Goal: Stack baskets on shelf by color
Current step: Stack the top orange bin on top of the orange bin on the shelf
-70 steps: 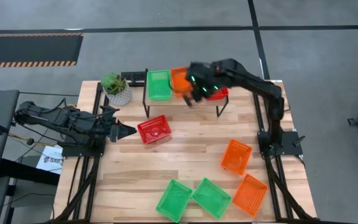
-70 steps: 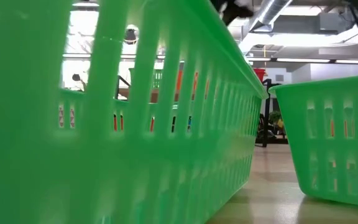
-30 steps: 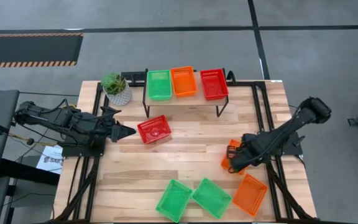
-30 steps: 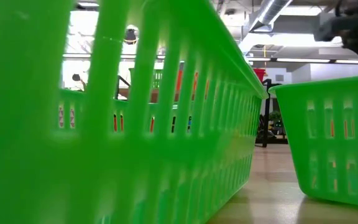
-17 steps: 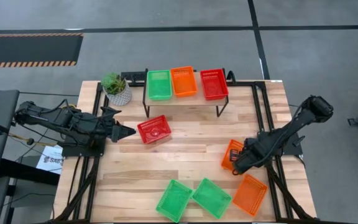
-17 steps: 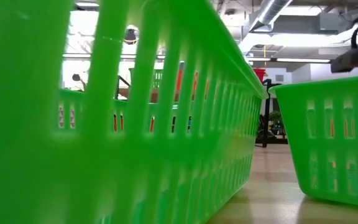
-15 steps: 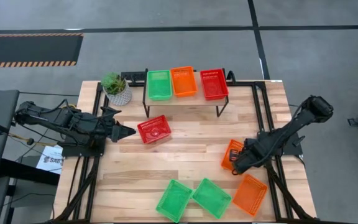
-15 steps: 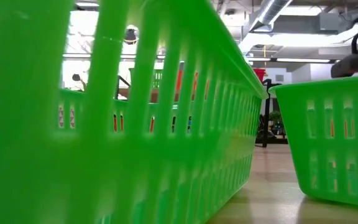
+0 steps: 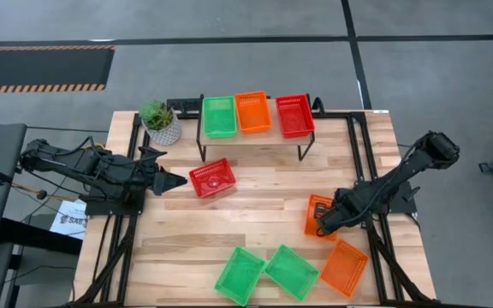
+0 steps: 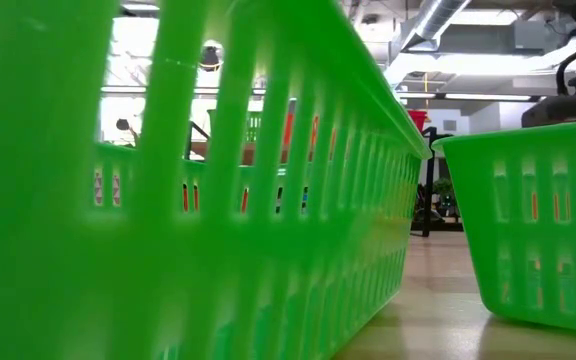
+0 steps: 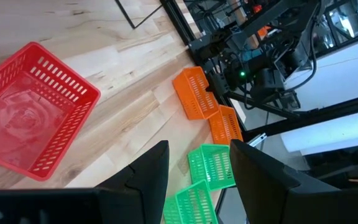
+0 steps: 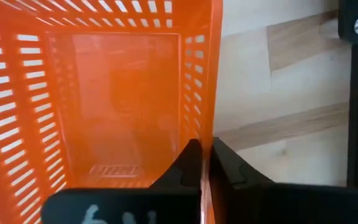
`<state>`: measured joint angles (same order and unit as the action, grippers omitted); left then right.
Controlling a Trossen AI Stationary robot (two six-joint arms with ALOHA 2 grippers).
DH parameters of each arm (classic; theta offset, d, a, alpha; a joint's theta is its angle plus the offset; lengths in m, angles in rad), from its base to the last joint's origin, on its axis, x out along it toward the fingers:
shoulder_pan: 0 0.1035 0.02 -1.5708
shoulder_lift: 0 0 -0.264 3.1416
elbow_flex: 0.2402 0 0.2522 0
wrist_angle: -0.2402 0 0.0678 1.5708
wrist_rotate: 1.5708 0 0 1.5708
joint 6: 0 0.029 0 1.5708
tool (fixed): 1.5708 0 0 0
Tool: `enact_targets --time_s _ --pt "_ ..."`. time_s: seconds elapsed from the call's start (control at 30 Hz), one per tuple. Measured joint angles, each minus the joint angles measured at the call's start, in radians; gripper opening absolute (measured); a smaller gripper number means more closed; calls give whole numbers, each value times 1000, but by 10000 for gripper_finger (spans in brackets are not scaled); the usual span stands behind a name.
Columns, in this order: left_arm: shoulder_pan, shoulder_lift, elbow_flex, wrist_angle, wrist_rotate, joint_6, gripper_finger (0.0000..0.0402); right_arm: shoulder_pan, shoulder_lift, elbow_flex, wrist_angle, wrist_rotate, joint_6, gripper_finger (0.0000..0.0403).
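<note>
Right pincer [image 9: 322,228] is down at the worktop's [image 9: 255,205] right side, and its fingers [image 12: 190,163] are clamped shut on the side wall of an orange basket [image 9: 319,213], one finger inside, one outside. A second orange basket [image 9: 344,267] lies just beside it, toward the front edge. Two green baskets [image 9: 266,274] sit side by side at the front, filling the low view. Over on the left, the left pincer [image 9: 171,180] is held up with its fingers [image 11: 146,173] spread apart and nothing between them, its tips higher than a red basket [image 9: 212,180] standing on the worktop. Up at the back, the shelf [image 9: 255,140] carries three baskets in a row: green [image 9: 218,116], orange [image 9: 252,111], red [image 9: 294,115]. A potted plant [image 9: 159,121] stands near the shelf's left end.
</note>
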<state>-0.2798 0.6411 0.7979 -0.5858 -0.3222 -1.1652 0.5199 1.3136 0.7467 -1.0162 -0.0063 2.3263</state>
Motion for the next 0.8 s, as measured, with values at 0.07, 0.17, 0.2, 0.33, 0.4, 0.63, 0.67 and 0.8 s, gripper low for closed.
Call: enact_targets --time_s 0.07,0.17,0.2,0.33,0.4,0.63,0.67,0.8 --pt "0 0 0 0 0 0 158 -1 -7 2 0 5 -21 14" --pt "0 0 0 -1 0 0 158 -1 -21 25 -8 24 -40 9" --pt "0 0 0 -1 0 0 158 -1 -30 36 -18 31 -48 9" --pt "0 0 0 -1 -1 0 158 -1 -64 116 -99 64 -95 4" --pt "0 0 0 -1 0 0 158 -1 -83 181 -154 86 -129 4" --pt "0 0 0 0 0 0 158 -86 -90 539 -351 200 -386 2" --pt "0 0 0 0 0 1 158 -113 -79 596 -379 218 -437 2" --pt "0 0 0 0 0 1 158 -248 -18 821 -445 274 -678 1"
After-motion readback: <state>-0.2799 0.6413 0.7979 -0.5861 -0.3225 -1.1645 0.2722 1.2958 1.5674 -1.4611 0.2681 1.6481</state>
